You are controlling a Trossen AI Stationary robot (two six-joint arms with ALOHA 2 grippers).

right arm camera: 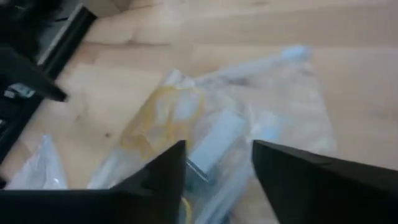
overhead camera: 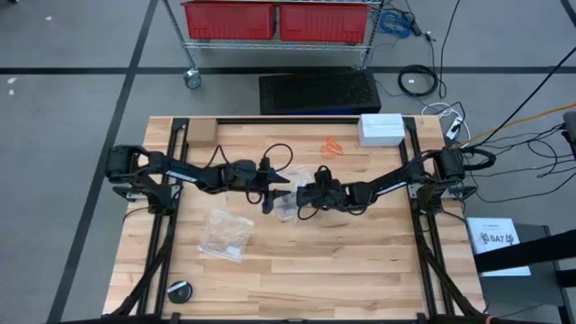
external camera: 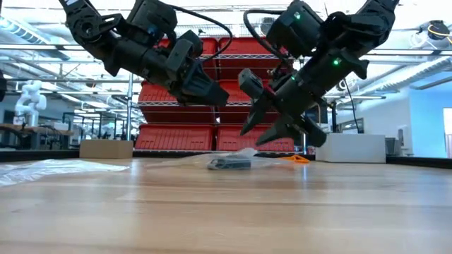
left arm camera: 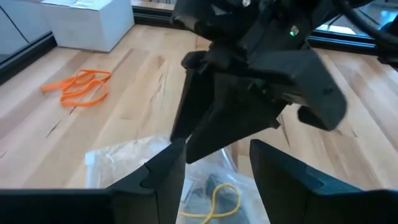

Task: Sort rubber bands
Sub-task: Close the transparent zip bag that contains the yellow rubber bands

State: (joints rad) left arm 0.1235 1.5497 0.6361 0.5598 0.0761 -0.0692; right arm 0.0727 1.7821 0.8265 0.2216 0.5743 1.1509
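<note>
Both the left gripper [overhead camera: 270,186] and right gripper [overhead camera: 304,195] hover spread-fingered over the clear bag [right arm camera: 236,118]; I'd pin it before pulling the yellow band [left arm camera: 219,198].

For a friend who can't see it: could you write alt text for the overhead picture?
Two dark robot arms meet at the middle of a wooden table, left gripper and right gripper over a clear plastic bag. Another bag lies nearer; orange rubber bands lie farther back.

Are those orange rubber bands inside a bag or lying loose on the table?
Loose. The orange rubber bands lie in a small heap on the bare wooden table, near the white box, apart from the clear bag under both grippers.
</note>
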